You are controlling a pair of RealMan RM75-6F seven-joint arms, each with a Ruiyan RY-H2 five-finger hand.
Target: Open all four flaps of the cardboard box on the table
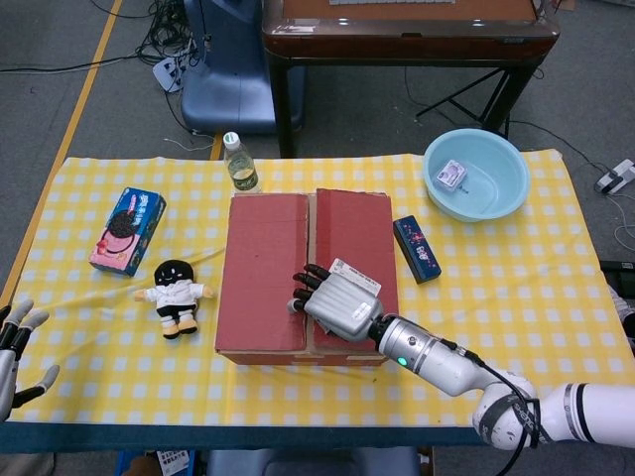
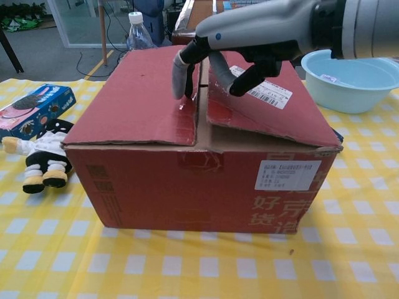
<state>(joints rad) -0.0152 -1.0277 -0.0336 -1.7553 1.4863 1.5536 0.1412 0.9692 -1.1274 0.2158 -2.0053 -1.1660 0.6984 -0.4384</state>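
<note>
Your box (image 1: 308,273) sits at the centre of the frame on the checked table (image 1: 516,288), its two red top flaps lying down with a narrow seam between them. In the chest view the right flap (image 2: 268,103) tilts up a little along the seam, its edge standing higher than the left flap (image 2: 140,93).

Your right hand (image 1: 332,297) is over the near part of the lid, palm down, reaching in from the lower right of the frame. The fingers (image 2: 182,73) are spread and curved downward — nothing is grasped. In the chest view one pale fingertip comes down on the left flap just beside the seam, while darker fingers hang over the shipping label (image 2: 255,86) on the right flap; whether those press the cardboard cannot be told.

Your left hand (image 1: 15,347) is at the lower left edge of the head view, off the table, fingers apart and holding nothing.

Around the box: a doll (image 1: 176,296) and a cookie box (image 1: 128,230) to the left, a bottle (image 1: 239,165) just behind the far left corner, a small dark pack (image 1: 417,248) beside the right side, and a blue basin (image 1: 476,174) at the upper right with a small packet (image 1: 451,177) inside it.
</note>
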